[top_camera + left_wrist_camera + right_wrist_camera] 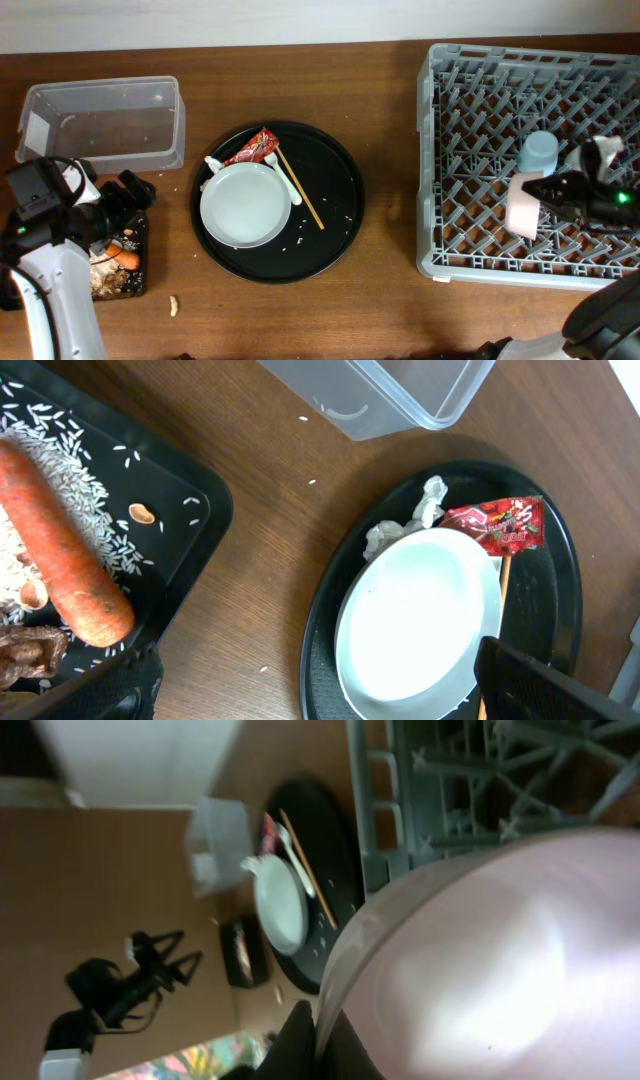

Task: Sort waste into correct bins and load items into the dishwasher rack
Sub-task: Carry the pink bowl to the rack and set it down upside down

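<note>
We take the round tray mid-table as our mark. On its left half lie the plate, the red wrapper, the tissue and the fork, on its right half a chopstick. Left of the round tray sits the black bin w/ a carrot and rice in it. The clear box is up-left of the tray. The left gripper hangs over the black bin's edge – fingers wide apart, nothing between them. Right of the round tray stands the rack, w/ a blue cup inside. There the right gripper is clamped on the pink-white bowl, which is tipped on edge – we can't tell if it touches the pegs.
</note>
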Robot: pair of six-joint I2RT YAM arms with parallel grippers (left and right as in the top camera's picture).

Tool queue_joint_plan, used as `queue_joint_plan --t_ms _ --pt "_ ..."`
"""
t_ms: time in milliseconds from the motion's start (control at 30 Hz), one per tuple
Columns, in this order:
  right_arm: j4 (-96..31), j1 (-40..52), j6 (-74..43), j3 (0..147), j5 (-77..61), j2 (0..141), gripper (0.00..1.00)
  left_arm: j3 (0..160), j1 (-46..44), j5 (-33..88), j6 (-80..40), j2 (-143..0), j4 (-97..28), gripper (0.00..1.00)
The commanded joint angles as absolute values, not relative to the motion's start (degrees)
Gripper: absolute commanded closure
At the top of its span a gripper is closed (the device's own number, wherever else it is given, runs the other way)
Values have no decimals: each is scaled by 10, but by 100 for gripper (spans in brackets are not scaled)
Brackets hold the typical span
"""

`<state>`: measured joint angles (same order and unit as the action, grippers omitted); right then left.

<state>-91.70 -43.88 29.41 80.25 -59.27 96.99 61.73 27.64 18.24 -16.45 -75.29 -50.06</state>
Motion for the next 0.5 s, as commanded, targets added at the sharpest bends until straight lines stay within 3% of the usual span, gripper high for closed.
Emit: queue_joint_plan --t_ms 0,200,467 --pt "-900 -475 373 772 -691 970 96 627 279 187 -156 -753 -500 1" --pt "-818 -471 355 756 -750 972 96 627 279 187 -156 -753 -500 1" --pt "-721 -474 249 756 -713 973 96 627 279 187 -156 -753 -500 1"
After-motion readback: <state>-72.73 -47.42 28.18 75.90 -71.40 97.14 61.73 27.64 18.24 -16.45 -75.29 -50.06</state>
